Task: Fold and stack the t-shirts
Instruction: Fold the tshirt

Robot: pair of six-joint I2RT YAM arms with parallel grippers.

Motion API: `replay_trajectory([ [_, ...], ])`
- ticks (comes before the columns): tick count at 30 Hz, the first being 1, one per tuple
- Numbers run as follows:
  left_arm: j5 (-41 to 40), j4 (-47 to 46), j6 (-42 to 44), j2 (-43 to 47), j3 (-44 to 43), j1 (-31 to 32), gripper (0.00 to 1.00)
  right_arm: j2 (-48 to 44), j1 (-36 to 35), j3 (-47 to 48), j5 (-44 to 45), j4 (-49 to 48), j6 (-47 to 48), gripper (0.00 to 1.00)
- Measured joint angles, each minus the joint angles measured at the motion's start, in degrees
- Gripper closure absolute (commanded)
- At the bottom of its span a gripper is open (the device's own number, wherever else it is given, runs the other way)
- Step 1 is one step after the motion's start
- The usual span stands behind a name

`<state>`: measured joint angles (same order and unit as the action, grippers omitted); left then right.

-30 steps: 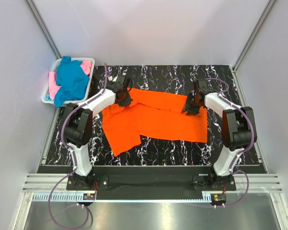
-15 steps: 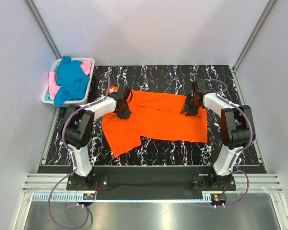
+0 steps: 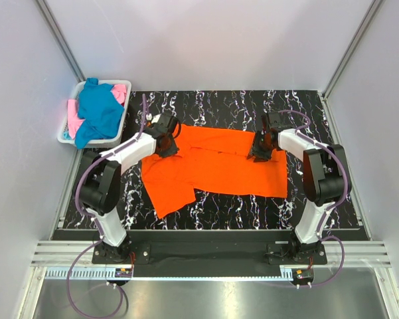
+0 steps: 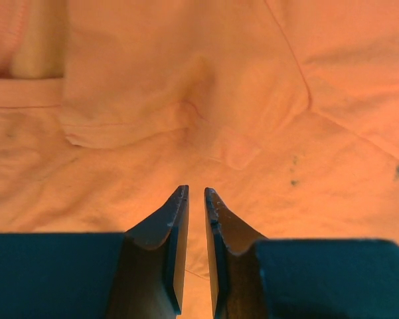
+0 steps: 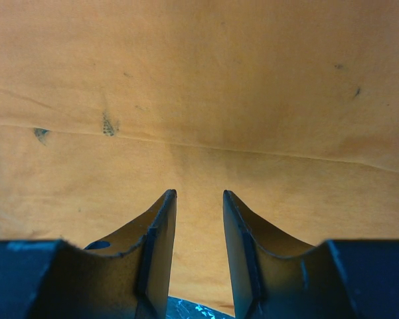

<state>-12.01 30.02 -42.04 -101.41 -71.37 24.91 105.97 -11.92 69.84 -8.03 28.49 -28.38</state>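
A bright orange t-shirt (image 3: 212, 166) lies spread flat on the black marbled table (image 3: 212, 106), one sleeve hanging toward the near left. My left gripper (image 3: 166, 133) hovers low over the shirt's far-left corner; in its wrist view the jaws (image 4: 192, 191) stand a narrow slit apart with nothing between them, over wrinkled orange cloth (image 4: 186, 100). My right gripper (image 3: 260, 147) sits over the shirt's far-right part; its jaws (image 5: 199, 193) are open and empty above smooth orange cloth (image 5: 199, 80) near its edge. A teal-blue shirt (image 3: 98, 109) and a pink shirt (image 3: 73, 121) lie in the basket.
The white plastic basket (image 3: 125, 113) stands on the table's far-left corner. Grey walls with metal posts enclose the back and sides. Bare marbled table shows behind the shirt and along the near edge.
My left gripper dipped toward the near side over the shirt, then came back toward the far left. My right gripper shifted slightly to the left. The shirt's outline has barely changed.
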Motion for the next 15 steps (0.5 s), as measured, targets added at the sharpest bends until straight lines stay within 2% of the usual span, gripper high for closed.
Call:
replay_trajectory([
  [6, -4.20, 2.05, -1.14, -2.95, -3.58, -0.59, 0.80, 1.79, -0.09, 1.27, -0.04, -0.09, 0.00, 0.59],
  [15, -4.68, 4.68, -3.08, -9.38, -7.43, -4.68, 0.81, 3.85, -0.20, 1.92, -0.13, -0.35, -0.28, 0.58],
])
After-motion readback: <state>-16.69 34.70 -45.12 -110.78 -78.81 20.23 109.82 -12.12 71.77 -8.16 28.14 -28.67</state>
